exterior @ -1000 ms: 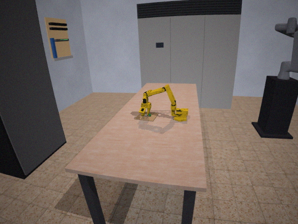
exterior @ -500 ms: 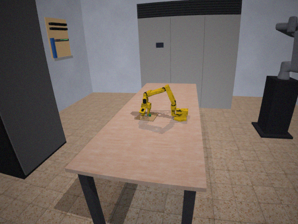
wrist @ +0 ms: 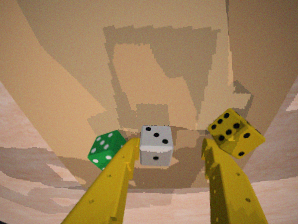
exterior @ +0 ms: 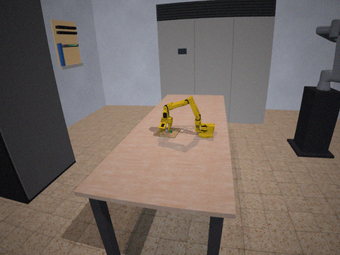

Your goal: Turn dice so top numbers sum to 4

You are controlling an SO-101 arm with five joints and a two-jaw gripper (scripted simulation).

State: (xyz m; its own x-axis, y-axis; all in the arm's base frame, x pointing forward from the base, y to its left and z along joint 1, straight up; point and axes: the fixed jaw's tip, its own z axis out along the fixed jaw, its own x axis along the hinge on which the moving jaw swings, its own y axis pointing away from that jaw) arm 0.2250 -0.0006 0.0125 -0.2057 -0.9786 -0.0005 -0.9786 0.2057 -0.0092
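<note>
The gripper [wrist: 170,150] stands partly open, holding nothing. The white die [wrist: 156,144] lies between its fingertips, touching the left finger [wrist: 126,155]; the right stands clear.

Small yellow arm [exterior: 183,103], base [exterior: 206,130] planted right of mid-desk [exterior: 160,177], upper link rising far and leftward to a high elbow, forearm sloping left, wrist bent straight down. End effector [exterior: 166,129] pointing at the desk surface, low over it. In the wrist view, end effector [wrist: 170,150] partly parted, two yellow fingers slightly spread, gripping nothing.
</note>
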